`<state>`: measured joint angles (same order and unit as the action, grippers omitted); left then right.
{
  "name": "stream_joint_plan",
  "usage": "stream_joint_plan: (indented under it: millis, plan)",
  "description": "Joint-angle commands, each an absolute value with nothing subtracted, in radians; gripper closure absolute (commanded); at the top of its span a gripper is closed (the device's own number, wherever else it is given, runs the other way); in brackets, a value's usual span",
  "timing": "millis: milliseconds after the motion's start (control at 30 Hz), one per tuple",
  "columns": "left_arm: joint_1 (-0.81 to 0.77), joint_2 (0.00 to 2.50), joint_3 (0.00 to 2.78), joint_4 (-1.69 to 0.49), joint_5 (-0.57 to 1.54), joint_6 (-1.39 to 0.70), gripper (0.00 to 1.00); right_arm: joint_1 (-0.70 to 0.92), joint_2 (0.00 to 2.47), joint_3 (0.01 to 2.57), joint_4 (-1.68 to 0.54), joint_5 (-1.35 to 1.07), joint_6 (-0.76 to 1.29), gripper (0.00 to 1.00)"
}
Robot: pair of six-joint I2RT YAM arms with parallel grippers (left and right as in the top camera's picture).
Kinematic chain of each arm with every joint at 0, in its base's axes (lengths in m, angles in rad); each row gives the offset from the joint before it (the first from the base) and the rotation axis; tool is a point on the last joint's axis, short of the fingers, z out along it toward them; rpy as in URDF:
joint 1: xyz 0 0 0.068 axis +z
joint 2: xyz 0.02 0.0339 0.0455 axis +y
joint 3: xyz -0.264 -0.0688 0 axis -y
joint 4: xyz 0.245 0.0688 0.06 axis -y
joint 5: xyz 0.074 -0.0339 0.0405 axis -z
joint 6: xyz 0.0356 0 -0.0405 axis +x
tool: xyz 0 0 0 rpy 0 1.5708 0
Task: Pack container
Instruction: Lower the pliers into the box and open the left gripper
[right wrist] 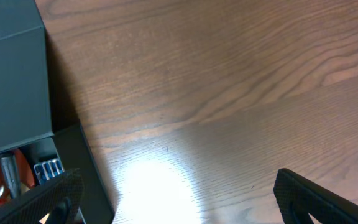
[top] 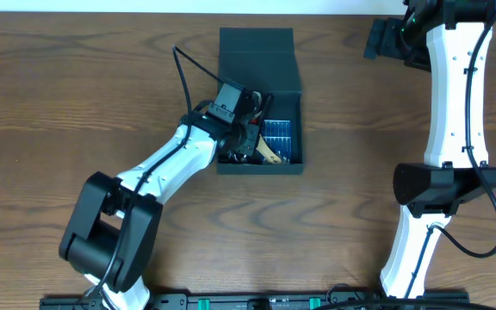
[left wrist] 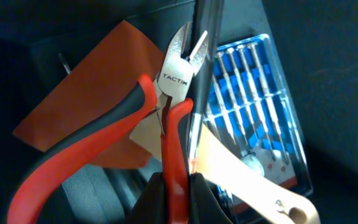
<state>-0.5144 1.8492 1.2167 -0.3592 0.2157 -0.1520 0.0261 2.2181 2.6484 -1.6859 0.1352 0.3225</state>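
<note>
The dark teal-black box (top: 298, 129) lies open at the table's centre, its flap lid (top: 257, 58) folded back. My left gripper (top: 246, 138) is inside it, shut on one red handle of red-and-black cutting pliers (left wrist: 166, 81), jaws pointing away. Beneath the pliers lie a blue drill-bit case (left wrist: 260, 99), an orange sheet (left wrist: 98, 93) and a cream-handled tool (left wrist: 253, 180). My right gripper (right wrist: 179, 199) is open and empty above bare table to the right of the box (right wrist: 73, 162); in the overhead view it sits at the far right (top: 384, 41).
The wooden table (top: 58, 103) surrounds the box. My right arm's white links (top: 455, 95) stand along the right side. A black rail (top: 248, 301) runs along the front edge.
</note>
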Motion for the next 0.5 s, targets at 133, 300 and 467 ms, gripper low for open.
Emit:
stream_joint_plan:
  millis: [133, 300, 467]
  plan:
    - [-0.513, 1.890, 1.268, -0.366, 0.228, -0.127, 0.94, 0.027, 2.214, 2.662, -1.687, 0.146, 0.332, 0.01]
    - [-0.513, 1.927, 1.269, -0.388, 0.229, -0.123, 0.94, 0.027, 2.214, 2.662, -1.687, 0.146, 0.332, 0.01]
    - [-0.513, 1.969, 1.269, -0.413, 0.229, -0.100, 0.94, 0.027, 2.214, 2.662, -1.687, 0.146, 0.332, 0.01]
